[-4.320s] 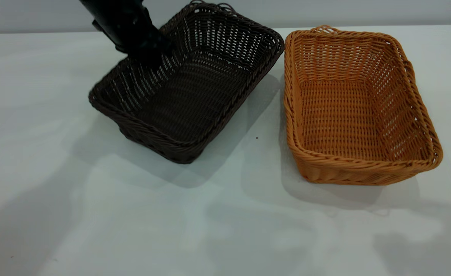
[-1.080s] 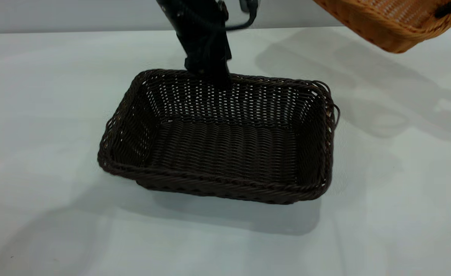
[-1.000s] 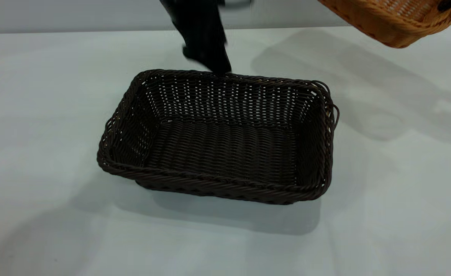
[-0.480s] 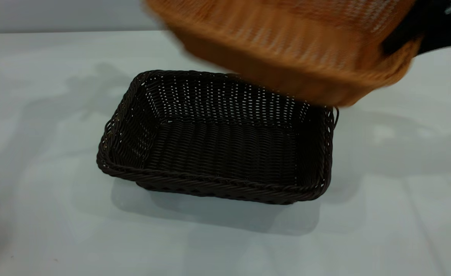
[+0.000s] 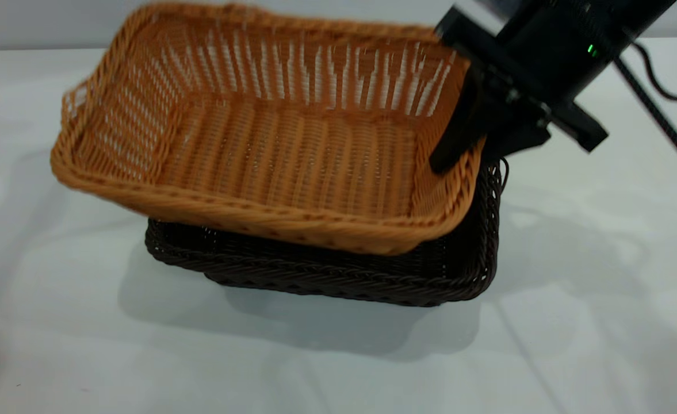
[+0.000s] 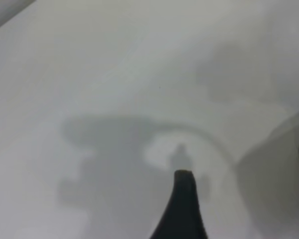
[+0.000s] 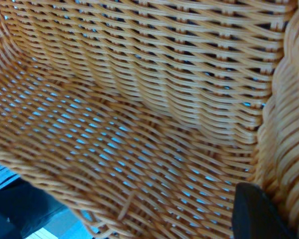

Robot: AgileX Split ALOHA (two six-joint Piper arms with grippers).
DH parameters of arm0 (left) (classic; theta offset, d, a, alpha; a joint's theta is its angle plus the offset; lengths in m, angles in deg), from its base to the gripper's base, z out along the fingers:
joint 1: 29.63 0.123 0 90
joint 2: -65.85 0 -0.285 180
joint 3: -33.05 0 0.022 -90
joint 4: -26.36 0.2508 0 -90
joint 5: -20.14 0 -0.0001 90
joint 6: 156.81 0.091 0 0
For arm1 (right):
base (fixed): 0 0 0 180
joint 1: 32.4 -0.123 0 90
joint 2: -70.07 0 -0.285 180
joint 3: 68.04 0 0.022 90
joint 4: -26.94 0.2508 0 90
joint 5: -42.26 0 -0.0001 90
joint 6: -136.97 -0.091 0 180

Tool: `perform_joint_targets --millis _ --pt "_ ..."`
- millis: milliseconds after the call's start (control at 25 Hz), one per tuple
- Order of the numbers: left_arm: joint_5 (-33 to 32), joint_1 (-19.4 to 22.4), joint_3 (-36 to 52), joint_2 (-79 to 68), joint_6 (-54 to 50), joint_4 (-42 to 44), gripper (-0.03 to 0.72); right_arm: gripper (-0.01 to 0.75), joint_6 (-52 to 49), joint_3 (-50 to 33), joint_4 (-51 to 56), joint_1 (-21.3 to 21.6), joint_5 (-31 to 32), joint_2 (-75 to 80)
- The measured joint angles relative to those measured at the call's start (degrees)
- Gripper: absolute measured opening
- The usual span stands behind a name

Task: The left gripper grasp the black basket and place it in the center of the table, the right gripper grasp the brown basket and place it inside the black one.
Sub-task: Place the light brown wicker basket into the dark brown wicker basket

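Black basket (image 5: pixel 459 270) sits flat on the tabletop (image 5: pixel 56 345), approx. centre, same spot and same heading as half a sec ago. Only its near wall and right end show in the exterior view; the rest is covered from above.

Brown basket (image 5: pixel 292 155) now hangs directly over the black one. Half a sec ago it was higher and further right, blurred, covering only the far right corner; a sec ago it was up at the top right edge, well apart. It is now tilted: right end low, down at the black basket's right rim; left end raised and overhanging the black basket's left rim. Whether the two baskets touch at the right end cannot be told. Not yet seated inside.

Right claw (image 5: pixel 467 141) is clamped on the brown basket's right-hand rim, one finger inside the wall, the other outside. Green light lit on the arm body. Right wrist view: brown weave (image 7: pixel 139 114) fills the frame, one dark fingertip (image 7: pixel 254 214) against the inner wall.

Left claw: gone from the exterior view; a sec ago it stood at the black basket's far rim. Left wrist view shows one dark finger (image 6: pixel 182 209) over bare tabletop (image 6: pixel 89 74) and shadow only; grip state cannot tell.
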Motion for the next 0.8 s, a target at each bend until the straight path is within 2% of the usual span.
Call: perform_joint_targets --millis 800 --pt "0.00 0.00 0.00 0.00 0.25 -0.06 0.563 0.069 -0.81 0.00 -5.15 0.84 -0.56 1.74"
